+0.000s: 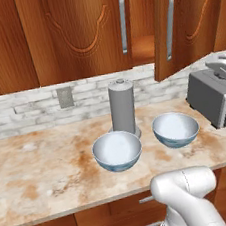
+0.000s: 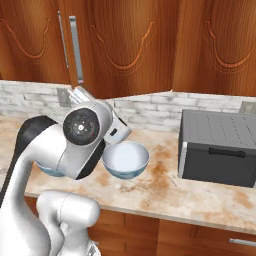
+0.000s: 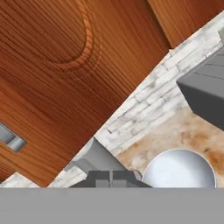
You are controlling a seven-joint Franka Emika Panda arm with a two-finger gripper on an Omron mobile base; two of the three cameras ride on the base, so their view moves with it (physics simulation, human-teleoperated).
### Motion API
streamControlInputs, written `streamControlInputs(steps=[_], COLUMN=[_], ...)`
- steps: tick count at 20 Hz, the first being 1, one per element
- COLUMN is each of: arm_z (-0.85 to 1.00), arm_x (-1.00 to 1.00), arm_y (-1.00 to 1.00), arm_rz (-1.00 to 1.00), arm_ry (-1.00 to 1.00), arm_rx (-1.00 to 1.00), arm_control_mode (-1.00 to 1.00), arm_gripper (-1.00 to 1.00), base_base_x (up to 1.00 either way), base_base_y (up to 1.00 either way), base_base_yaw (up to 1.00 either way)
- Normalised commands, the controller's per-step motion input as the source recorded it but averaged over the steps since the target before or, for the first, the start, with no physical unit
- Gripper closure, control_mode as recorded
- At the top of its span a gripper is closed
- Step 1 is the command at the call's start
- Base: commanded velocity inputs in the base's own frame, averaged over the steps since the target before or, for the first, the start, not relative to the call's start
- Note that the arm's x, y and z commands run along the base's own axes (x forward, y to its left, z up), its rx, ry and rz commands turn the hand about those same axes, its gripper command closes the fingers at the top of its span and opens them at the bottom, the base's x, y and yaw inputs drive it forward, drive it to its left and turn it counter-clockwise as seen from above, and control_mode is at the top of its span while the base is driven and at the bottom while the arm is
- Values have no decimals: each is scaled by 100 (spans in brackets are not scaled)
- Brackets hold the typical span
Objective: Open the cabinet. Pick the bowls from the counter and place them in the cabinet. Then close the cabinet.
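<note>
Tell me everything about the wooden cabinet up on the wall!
The cabinet is reddish-brown wood and hangs on the wall above the counter. It has several doors with curvy carved shapes, some with a long silver bar handle. Most of them are shut. One door is swung partly open toward the room, so you can peek in at a wooden shelf. What shows of the shelf is bare. Nothing is touching the cabinet.
</note>
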Motion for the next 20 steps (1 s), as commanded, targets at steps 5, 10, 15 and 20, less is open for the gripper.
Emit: streamControlInputs(steps=[5,10,15,20], arm_z=[37,38,4,0], arm_x=[-83,-24,-8,0], arm_y=[35,100,100,100], arm_rz=[3,-15,-39,-29], arm_ry=[-2,-11,-10,-10], arm_rx=[-2,-9,2,5], arm_control_mode=[-100,-100,-100,-100], arm_gripper=[100,100,100,100], base_base_x=[0,0,0,0], base_base_y=[0,0,0,0], base_base_yaw=[0,0,0,0])
